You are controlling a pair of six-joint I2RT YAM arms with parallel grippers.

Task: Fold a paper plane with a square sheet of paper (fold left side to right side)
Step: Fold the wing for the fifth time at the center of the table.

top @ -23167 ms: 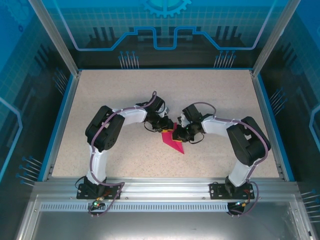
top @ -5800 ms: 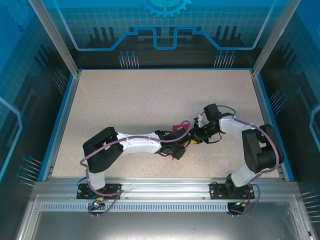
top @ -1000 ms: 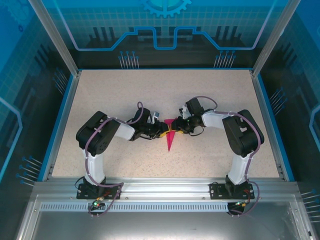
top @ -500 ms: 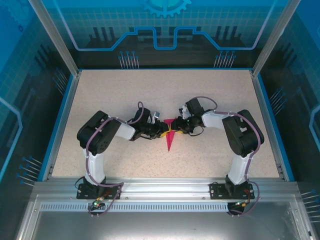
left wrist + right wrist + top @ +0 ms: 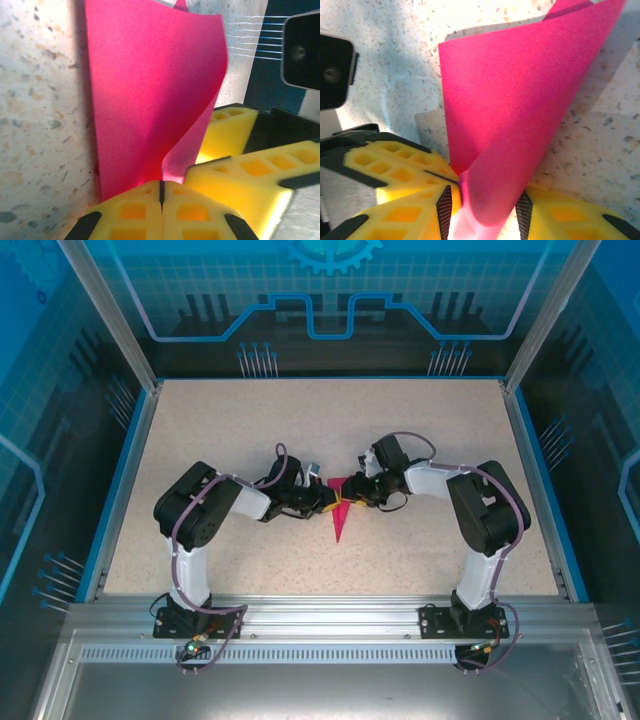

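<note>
One folded magenta paper plane at the centre of one speckled surface. Two robot arms: left arm, right arm. Four yellow fingers: two left fingers, two right fingers. One aluminium rail along the near edge.

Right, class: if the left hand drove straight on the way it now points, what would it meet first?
The left hand is shut on the pink paper, so that comes first. Just beyond, slightly aside, sits the right hand, its yellow fingers close. Depth is unclear, but contact looks likely.

paper plane between jaws, apparently on table
</note>
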